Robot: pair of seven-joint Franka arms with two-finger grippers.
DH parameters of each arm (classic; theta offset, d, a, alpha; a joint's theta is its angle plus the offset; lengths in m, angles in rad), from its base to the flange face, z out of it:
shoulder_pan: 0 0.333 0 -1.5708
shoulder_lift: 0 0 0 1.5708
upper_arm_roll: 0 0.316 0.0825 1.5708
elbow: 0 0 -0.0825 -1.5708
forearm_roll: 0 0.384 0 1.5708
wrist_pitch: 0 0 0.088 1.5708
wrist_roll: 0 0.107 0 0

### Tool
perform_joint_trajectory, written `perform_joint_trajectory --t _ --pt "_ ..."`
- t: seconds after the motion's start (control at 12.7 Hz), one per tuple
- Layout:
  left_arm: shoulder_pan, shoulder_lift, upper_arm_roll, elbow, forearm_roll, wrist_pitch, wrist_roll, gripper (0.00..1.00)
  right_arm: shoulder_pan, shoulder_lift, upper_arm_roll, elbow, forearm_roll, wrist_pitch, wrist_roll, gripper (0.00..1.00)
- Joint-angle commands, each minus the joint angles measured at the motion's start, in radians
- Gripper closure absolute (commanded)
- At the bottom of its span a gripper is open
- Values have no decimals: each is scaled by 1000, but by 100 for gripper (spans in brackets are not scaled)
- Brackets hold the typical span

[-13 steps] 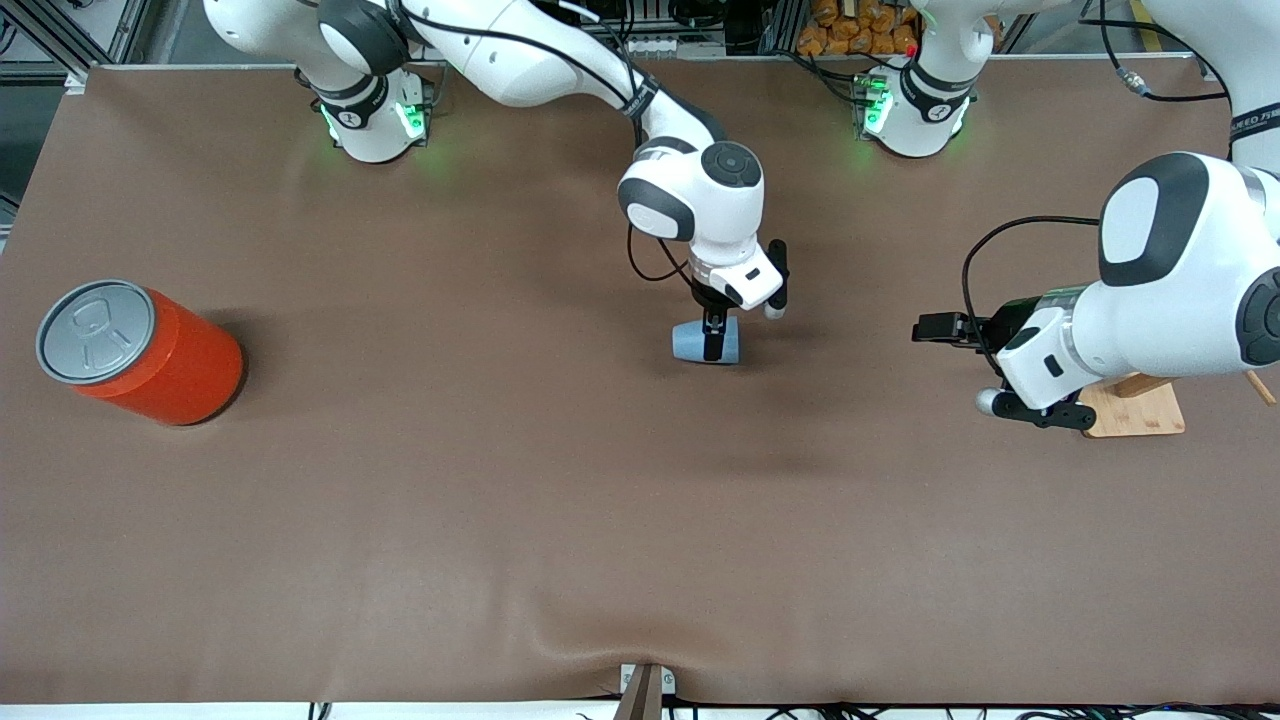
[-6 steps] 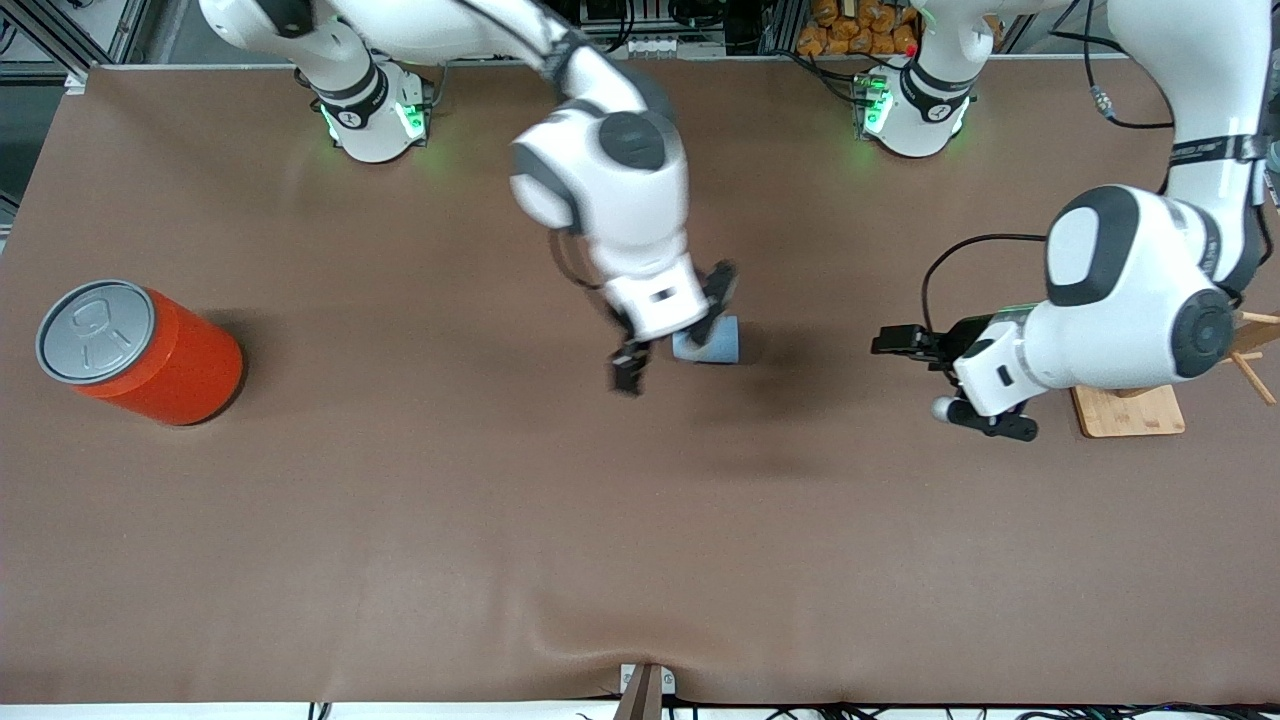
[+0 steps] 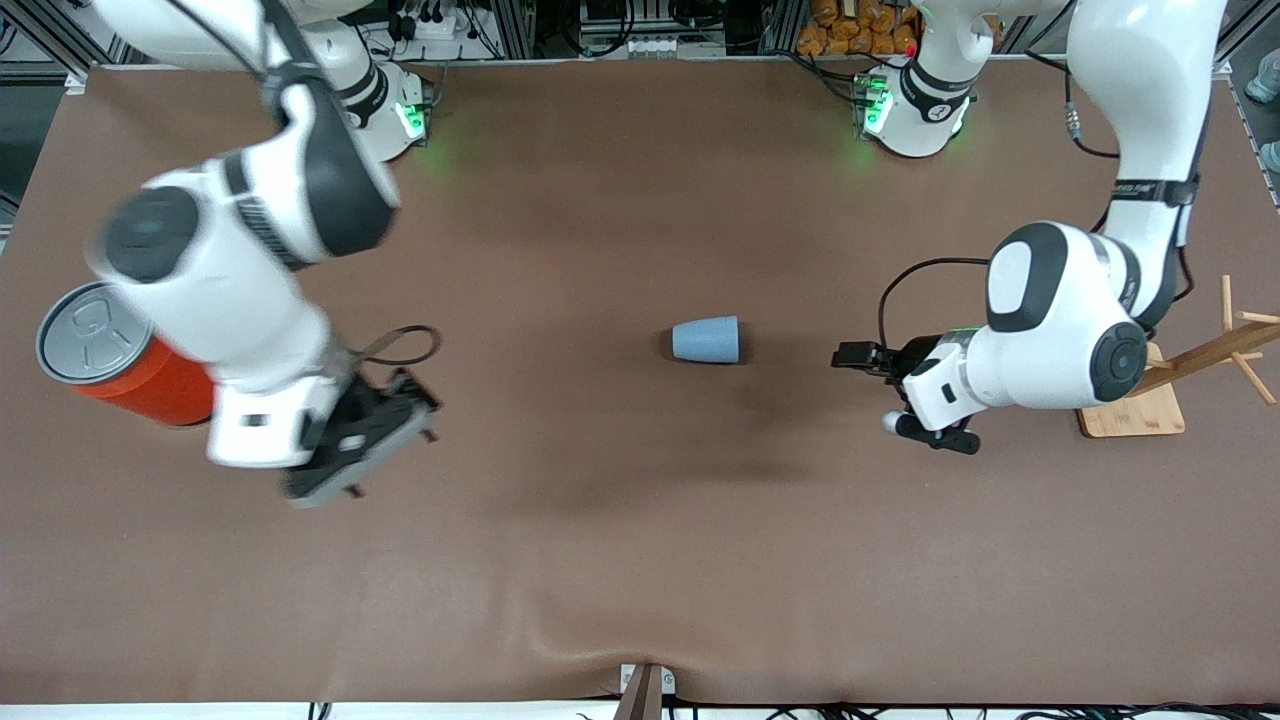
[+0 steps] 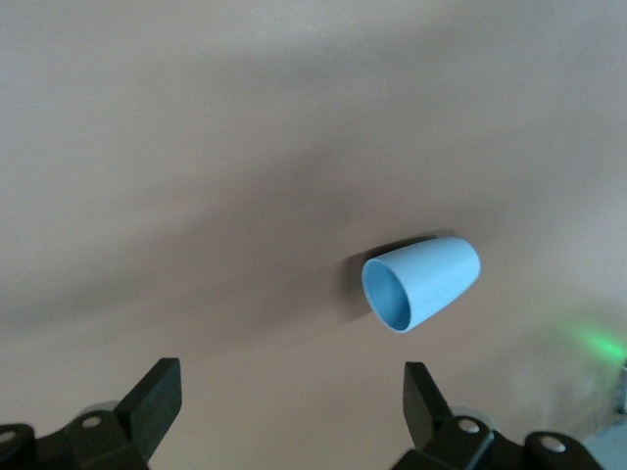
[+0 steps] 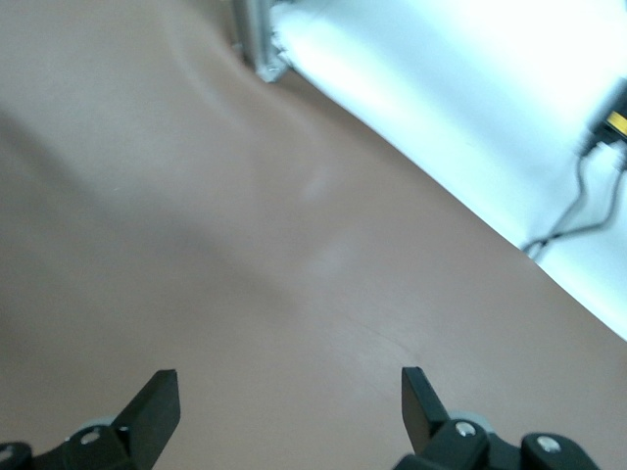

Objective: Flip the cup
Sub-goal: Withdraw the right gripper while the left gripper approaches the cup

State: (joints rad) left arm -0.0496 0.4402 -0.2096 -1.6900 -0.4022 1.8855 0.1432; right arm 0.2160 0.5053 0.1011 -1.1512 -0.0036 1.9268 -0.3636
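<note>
Two grippers, neither one touching the cup [image 3: 706,340]. The cup lies on its side on the brown table cover [image 3: 640,520], around mid-table, same spot as 0.5 s and 1.0 s ago. In the front view its narrow closed end points toward the right arm's end and its rim toward the left arm's end; the left wrist view shows the darker blue inside of the mouth facing that camera.

Right gripper [image 3: 365,440]: big change. 1.0 s ago it sat at the cup, 0.5 s ago it was just beside it, now it has swung well away toward the right arm's end and hangs over bare cover near the orange can [image 3: 125,355]. Fingers spread wide, nothing between them (right wrist view shows only cover and the table edge). The arm now hides part of the can; the can itself has not moved.

Left gripper [image 3: 880,390]: has crept closer to the cup over both steps, now over the cover between the cup and the wooden rack [image 3: 1175,385]. Fingers released and empty, cup framed ahead of them but well apart.
</note>
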Motion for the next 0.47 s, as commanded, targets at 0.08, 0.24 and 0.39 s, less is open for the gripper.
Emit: perform_joint_trajectory --t 0.08,0.24,0.39 --pt "11 28 -14 -46 -87 38 78 0 -251 -86 120 -36 109 -95 15 0" --pt "17 29 -14 -86 -153 38 84 0 -257 -123 68 -38 108 -168 175 0" --pt "19 29 -14 -115 -246 38 98 0 -232 -191 0 -51 90 -289 467 0"
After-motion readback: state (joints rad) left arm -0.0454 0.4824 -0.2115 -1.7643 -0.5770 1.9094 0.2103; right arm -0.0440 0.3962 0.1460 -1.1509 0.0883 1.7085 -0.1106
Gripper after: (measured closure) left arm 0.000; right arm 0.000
